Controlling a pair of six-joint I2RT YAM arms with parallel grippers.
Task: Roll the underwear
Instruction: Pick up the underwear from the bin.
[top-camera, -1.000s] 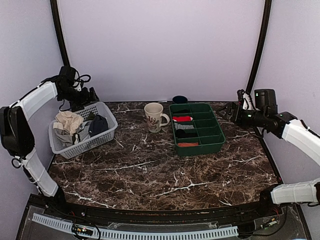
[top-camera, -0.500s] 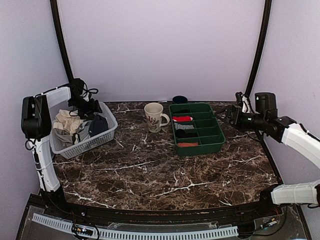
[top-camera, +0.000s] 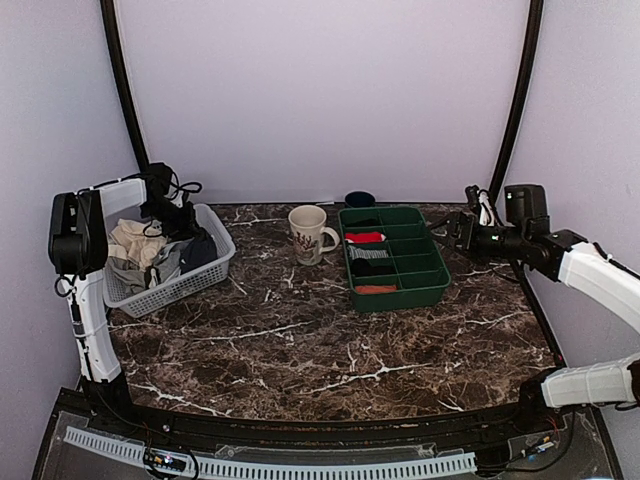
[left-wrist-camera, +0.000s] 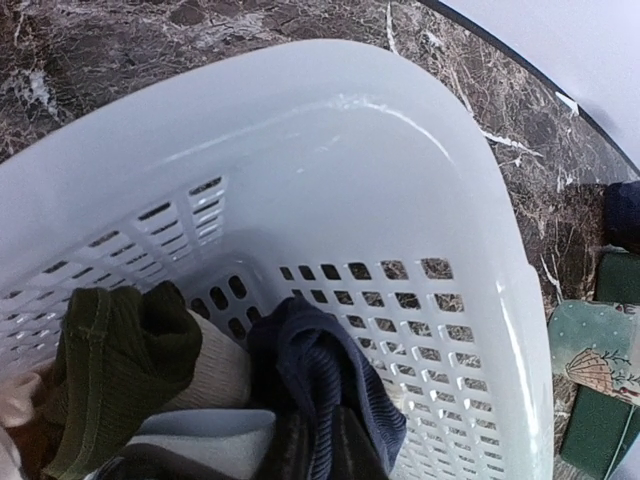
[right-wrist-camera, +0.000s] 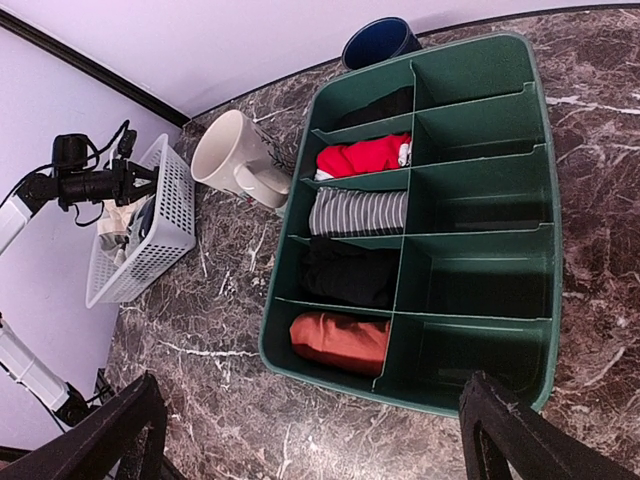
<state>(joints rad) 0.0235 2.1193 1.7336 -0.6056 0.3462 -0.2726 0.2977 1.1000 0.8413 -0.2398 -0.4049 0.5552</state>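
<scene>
Top camera overlooked the whole worktop (top-camera: 300, 340); left wrist hung close, seemingly above the white basket (left-wrist-camera: 400, 180), which right wrist also saw.

One white basket (top-camera: 192, 283) at the left, clothes (top-camera: 138, 243) heaped inside, too tangled to count. One cream mug (top-camera: 308, 233), one dark blue cup (top-camera: 360, 199). One green tray (top-camera: 430, 272), ten compartments, five rolls: black roll (right-wrist-camera: 375, 108), red roll (right-wrist-camera: 362, 156), striped roll (right-wrist-camera: 358, 211), second black roll (right-wrist-camera: 350, 273), orange roll (right-wrist-camera: 340, 340). Two arms: left arm (top-camera: 90, 325), right arm (top-camera: 600, 275).

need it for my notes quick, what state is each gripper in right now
Left gripper: at the white basket, cannot tell if open or shut.
Right gripper: open, holding nothing.
</scene>
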